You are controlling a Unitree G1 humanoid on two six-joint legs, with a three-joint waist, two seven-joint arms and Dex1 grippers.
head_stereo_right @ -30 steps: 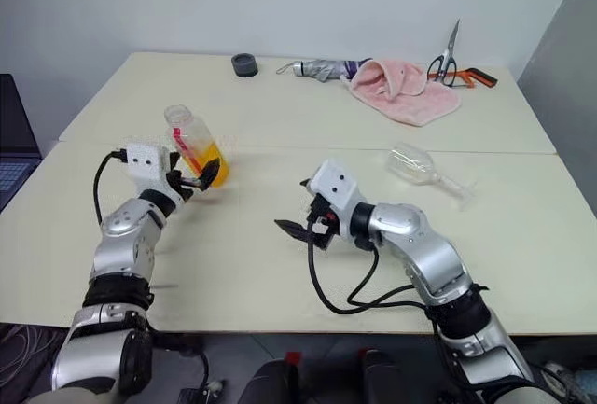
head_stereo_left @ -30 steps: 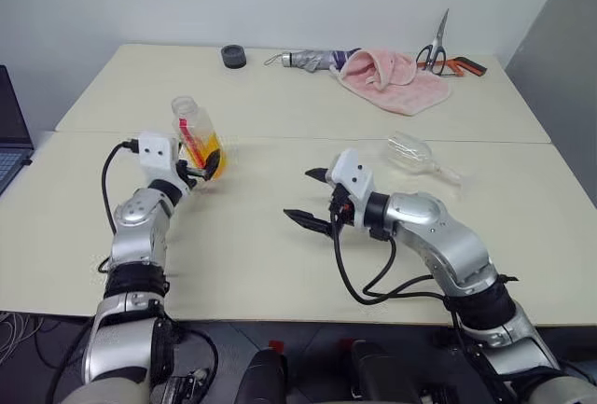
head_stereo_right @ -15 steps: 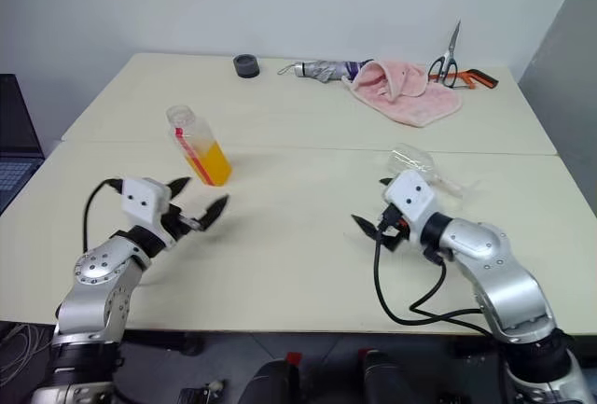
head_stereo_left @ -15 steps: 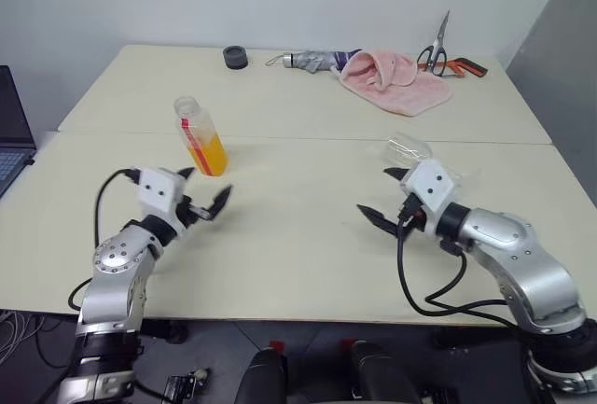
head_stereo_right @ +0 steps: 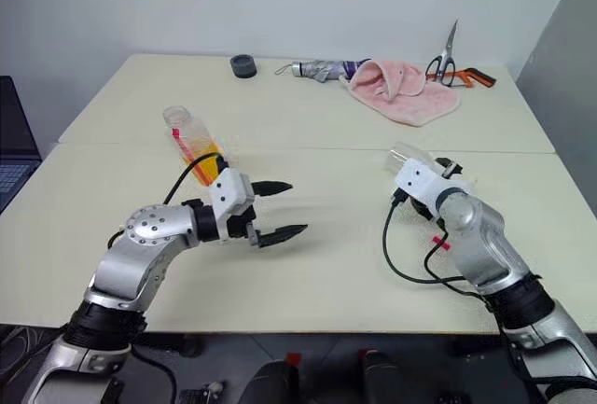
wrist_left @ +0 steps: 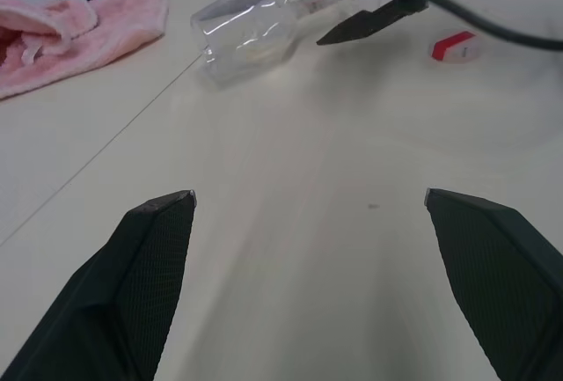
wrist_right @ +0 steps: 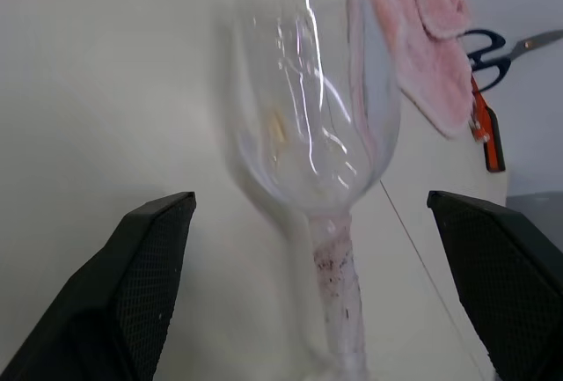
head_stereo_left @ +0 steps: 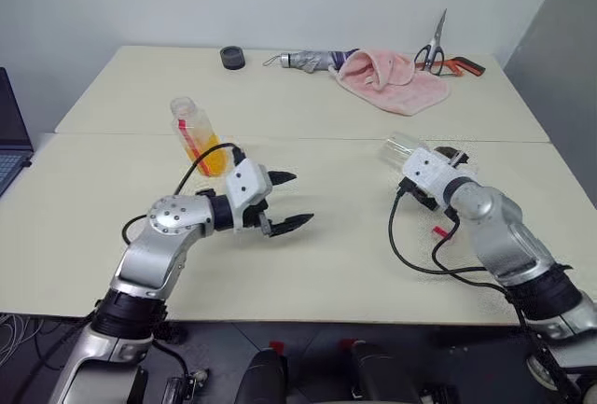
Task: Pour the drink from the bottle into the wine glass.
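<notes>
The bottle (head_stereo_left: 198,133) stands upright at the left of the table, with its top bare and the orange drink (head_stereo_left: 211,156) in its lower part. My left gripper (head_stereo_left: 300,199) hangs open and empty over the middle of the table, to the right of the bottle and apart from it. The wine glass (head_stereo_left: 401,149) lies on its side at the right. My right gripper (wrist_right: 308,198) is open, still above the glass (wrist_right: 308,126), near where bowl meets stem.
A red-and-white cap (head_stereo_left: 438,231) lies on the table by my right forearm. At the back are a pink towel (head_stereo_left: 392,77), scissors (head_stereo_left: 438,49), a folded umbrella (head_stereo_left: 308,59) and a black round object (head_stereo_left: 232,56). A laptop (head_stereo_left: 9,133) sits at the left edge.
My left gripper moved away from the bottle and swung right to the table's middle. The right gripper swung right to the lying wine glass and now hovers above it. The bottle stands free.
</notes>
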